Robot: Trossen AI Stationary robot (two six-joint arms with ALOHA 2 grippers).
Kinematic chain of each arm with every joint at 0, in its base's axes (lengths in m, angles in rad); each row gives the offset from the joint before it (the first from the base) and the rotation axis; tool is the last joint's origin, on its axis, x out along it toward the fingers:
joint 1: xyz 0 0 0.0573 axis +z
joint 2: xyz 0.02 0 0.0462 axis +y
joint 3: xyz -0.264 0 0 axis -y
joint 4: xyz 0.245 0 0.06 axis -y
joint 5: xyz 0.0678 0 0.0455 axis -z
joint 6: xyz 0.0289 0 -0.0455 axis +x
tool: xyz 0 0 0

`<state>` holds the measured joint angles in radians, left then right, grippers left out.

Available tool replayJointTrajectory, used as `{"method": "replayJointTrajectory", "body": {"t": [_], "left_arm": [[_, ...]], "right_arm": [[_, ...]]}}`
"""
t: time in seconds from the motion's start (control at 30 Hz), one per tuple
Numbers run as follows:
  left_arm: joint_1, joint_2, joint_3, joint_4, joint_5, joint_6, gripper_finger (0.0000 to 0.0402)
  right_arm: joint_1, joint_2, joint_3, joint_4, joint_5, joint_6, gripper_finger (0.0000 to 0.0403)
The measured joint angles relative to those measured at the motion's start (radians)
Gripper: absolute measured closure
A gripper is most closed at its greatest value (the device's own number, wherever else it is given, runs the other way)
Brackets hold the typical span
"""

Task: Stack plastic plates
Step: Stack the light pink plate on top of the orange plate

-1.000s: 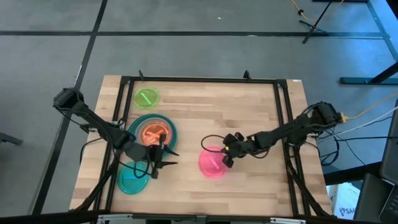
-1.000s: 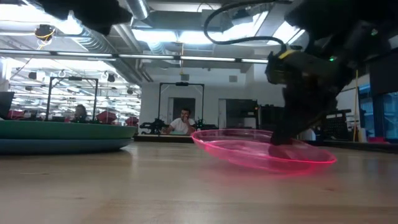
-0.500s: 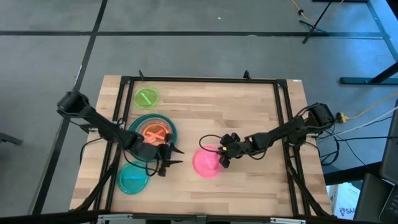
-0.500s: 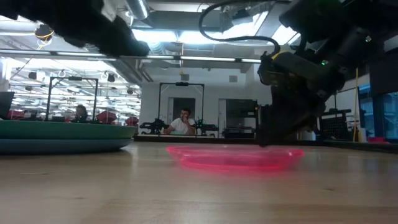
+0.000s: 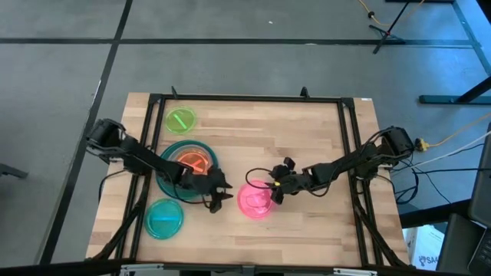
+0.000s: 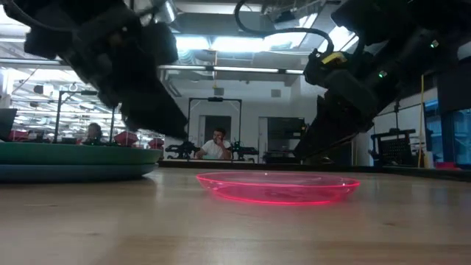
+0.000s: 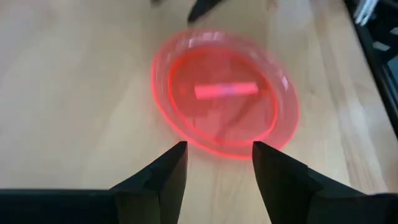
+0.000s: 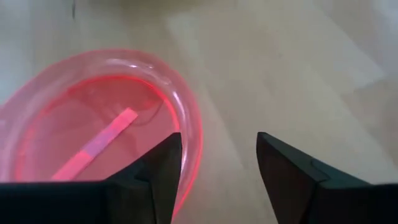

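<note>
Since a sec ago your left gripper (image 5: 221,201) has swung over beside the pink plate (image 5: 255,201), fingers spread, empty. Right gripper (image 5: 273,192) let go; spread at its rim. Plate flat mid-table (image 5: 307,138). Person (image 6: 217,145) seated in bkgd.

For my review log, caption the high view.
Both open grippers, left gripper and right gripper, flank the small translucent pink plastic plate lying on the wooden table.

Pink plate (image 5: 254,200) released; left gripper (image 5: 220,198) closer.
</note>
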<state>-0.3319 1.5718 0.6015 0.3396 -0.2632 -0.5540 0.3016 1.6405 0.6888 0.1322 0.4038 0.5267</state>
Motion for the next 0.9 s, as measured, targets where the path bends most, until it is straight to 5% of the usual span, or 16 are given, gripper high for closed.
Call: {"method": "replayJointTrajectory", "body": {"t": [0.33, 0.5, 0.9], "left_arm": [[0.103, 0.165, 0.189, -0.192, 0.136, -0.095, 0.0229], [0.155, 0.210, 0.250, -0.295, 0.111, -0.139, 0.0229], [0.151, 0.267, 0.268, -0.237, 0.102, -0.199, 0.0229]], "right_arm": [[-0.001, 0.000, 0.000, 0.001, 0.113, -0.151, 0.0207], [-0.001, 0.000, 0.000, 0.012, 0.130, -0.249, 0.0208], [0.000, 0.008, 0.000, 0.067, 0.100, -0.257, 0.0208]]}}
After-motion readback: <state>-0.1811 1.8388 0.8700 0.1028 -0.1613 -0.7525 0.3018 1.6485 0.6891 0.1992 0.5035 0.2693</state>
